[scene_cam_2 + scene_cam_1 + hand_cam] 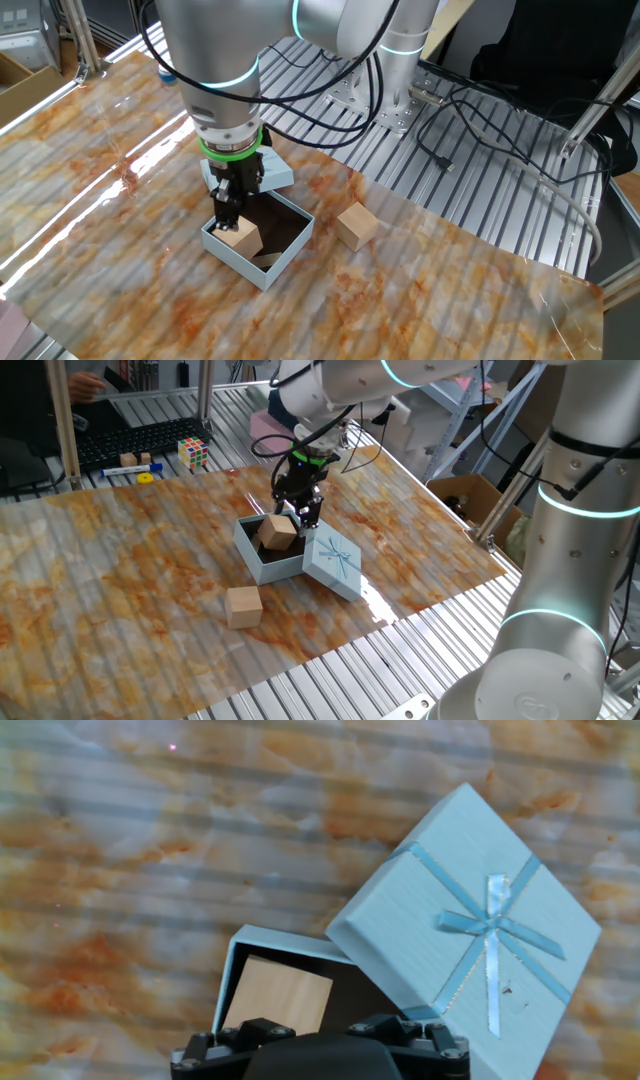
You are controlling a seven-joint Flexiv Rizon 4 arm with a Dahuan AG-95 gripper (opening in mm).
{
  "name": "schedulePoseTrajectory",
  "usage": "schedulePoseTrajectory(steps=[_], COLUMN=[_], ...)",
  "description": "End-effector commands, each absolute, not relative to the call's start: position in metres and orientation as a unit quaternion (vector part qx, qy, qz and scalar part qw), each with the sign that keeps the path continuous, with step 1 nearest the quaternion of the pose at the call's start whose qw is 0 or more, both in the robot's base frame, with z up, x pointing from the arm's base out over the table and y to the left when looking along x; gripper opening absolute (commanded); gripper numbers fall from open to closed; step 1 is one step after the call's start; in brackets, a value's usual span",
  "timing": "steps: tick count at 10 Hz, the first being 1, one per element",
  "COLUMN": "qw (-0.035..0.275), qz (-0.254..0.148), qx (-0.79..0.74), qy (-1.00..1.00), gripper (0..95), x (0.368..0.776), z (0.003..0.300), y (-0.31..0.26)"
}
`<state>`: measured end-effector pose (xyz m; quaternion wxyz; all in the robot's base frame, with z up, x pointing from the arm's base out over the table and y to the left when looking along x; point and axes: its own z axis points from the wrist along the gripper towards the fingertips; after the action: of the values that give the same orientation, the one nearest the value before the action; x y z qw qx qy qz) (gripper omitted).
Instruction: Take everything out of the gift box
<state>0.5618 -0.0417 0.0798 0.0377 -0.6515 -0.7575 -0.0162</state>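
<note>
Gift box [262, 556] sits open near mid-counter [120, 580]. Two wooden blocks are inside it, one tilted. Lid [333, 561] leans against the box's side, touching it. Third block [244, 606] lies on the counter outside, near the box. End effector [300, 510] hangs directly over the box interior, pointing down.

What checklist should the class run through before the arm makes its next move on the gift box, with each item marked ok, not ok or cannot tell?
1. Lid off the gift box and lying beside it: ok.
2. Gripper above the box, pointing down: ok.
3. Jaws open: ok.
4. Wooden block in the box within reach below the fingers: ok.
5. Block centred between the fingers: cannot tell.
6. Box emptied: not ok; only one block on the table is out.
</note>
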Motion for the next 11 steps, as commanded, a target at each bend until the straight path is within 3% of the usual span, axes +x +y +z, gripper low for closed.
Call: schedulePoseTrajectory(steps=[1,11], qw=[0.035,0.036], qz=[-0.014,-0.014], qx=[-0.652,-0.661], qy=[-0.757,-0.749], gripper=[76.0,76.0], x=[0.563,0.581], z=[0.078,0.072], y=[-0.04,-0.031])
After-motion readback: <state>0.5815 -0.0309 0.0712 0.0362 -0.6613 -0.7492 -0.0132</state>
